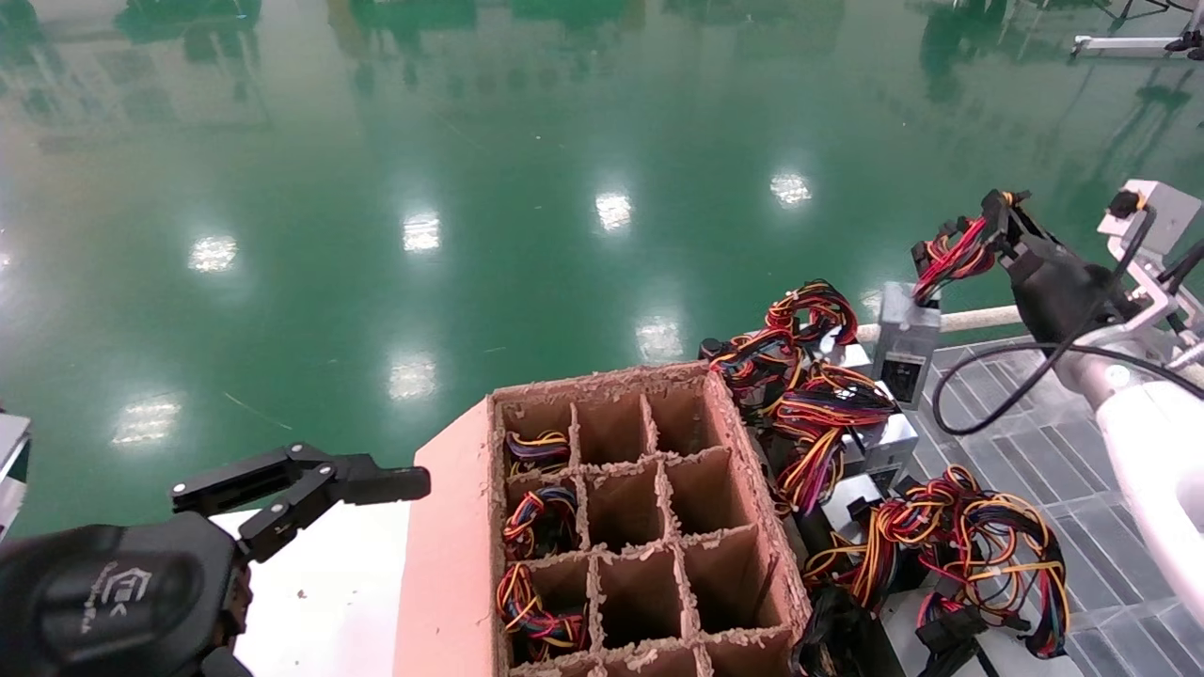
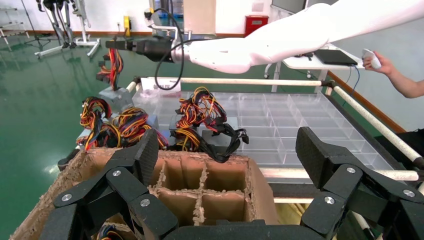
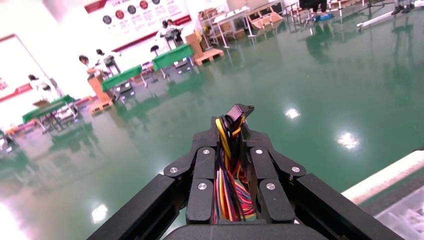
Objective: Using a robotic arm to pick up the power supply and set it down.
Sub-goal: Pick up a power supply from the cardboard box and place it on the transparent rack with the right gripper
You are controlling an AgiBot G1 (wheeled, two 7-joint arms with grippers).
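Note:
The power supply (image 1: 905,343) is a small silver-grey box with a black socket. It hangs in the air by its red-and-black wire bundle (image 1: 950,254) above the far edge of the tray. My right gripper (image 1: 997,221) is shut on that bundle; in the right wrist view the wires (image 3: 227,175) run between the closed fingers (image 3: 202,170) of the gripper (image 3: 231,135). From the left wrist view the box (image 2: 116,97) dangles under the right arm (image 2: 225,50). My left gripper (image 1: 310,484) (image 2: 227,145) is open and holds nothing, low at the left beside the carton.
A pink-brown divided carton (image 1: 451,564) (image 2: 260,190) stands in front, with wire bundles in its left cells. Several other grey boxes with yellow-orange wires (image 1: 847,442) lie piled on the clear gridded tray (image 1: 1044,451) (image 2: 300,115). A white rail (image 1: 969,320) borders the tray. A person's hand (image 2: 375,60) is far off.

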